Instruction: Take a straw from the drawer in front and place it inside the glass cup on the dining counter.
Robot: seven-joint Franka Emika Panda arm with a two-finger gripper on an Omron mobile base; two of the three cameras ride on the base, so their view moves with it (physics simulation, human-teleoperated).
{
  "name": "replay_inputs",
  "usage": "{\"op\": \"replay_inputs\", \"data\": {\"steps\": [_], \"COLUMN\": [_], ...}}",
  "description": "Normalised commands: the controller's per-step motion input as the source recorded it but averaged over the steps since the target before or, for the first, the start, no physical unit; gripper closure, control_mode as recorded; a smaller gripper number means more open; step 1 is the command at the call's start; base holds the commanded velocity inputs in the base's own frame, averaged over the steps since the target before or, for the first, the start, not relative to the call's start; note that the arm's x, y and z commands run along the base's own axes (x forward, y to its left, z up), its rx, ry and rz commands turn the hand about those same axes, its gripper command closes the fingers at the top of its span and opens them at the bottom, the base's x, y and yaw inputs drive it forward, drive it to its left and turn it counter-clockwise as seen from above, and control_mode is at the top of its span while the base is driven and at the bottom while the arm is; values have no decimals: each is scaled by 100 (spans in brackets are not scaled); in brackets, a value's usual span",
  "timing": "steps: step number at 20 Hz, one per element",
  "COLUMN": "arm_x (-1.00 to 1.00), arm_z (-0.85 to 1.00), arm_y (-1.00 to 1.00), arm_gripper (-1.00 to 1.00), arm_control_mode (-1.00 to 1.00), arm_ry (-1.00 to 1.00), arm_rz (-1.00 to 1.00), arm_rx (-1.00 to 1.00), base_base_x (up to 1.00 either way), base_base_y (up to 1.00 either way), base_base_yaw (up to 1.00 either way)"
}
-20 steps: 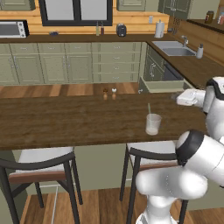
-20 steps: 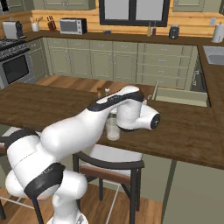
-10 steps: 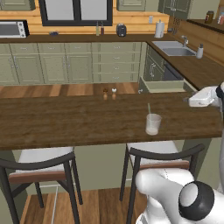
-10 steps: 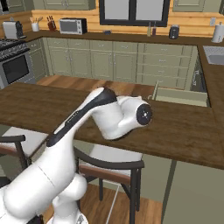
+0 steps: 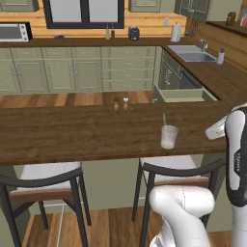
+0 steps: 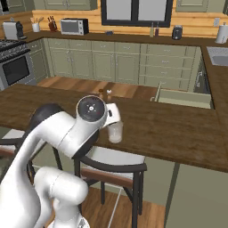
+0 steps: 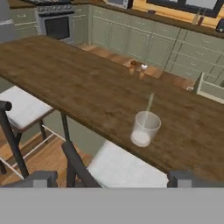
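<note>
On the dark wood table point(image 5: 72, 135) near its front edge stands the glass cup point(image 5: 168, 137), with the straw point(image 5: 164, 120) already in it, leaning against the rim and sticking up toward 12 o'clock. From the hand view the cup sits just below and right of centre, the straw slanting to 1 o'clock out of it. Claw point(image 7: 109, 178): fingertips point(image 7: 40, 179) stand wide apart at the bottom edge, holding nothing, pulled well back from the cup. Drawer point(image 6: 184, 99) hangs open beyond the table's far side, at roughly 2 o'clock from the cup in the right base view. Judgement: task looks done. Straw reads as very light, thin and stiff, prone to roll or pivot; best pinched mid-length. Cup is light, smooth-walled and easily tipped; take it low around the body.
</note>
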Motion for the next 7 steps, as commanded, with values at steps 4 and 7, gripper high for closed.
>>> {"op": "replay_inputs", "data": {"steps": [4, 7], "arm_x": [-88, -81], "arm_z": [0, 0], "arm_y": [30, 19], "arm_gripper": [-100, -100], "arm_control_mode": [-100, -100], "arm_ry": [31, 31], "arm_rz": [-13, -13], "arm_rx": [-30, -27], "base_base_x": [0, 0], "base_base_y": [0, 0], "base_base_yaw": [0, 0]}}
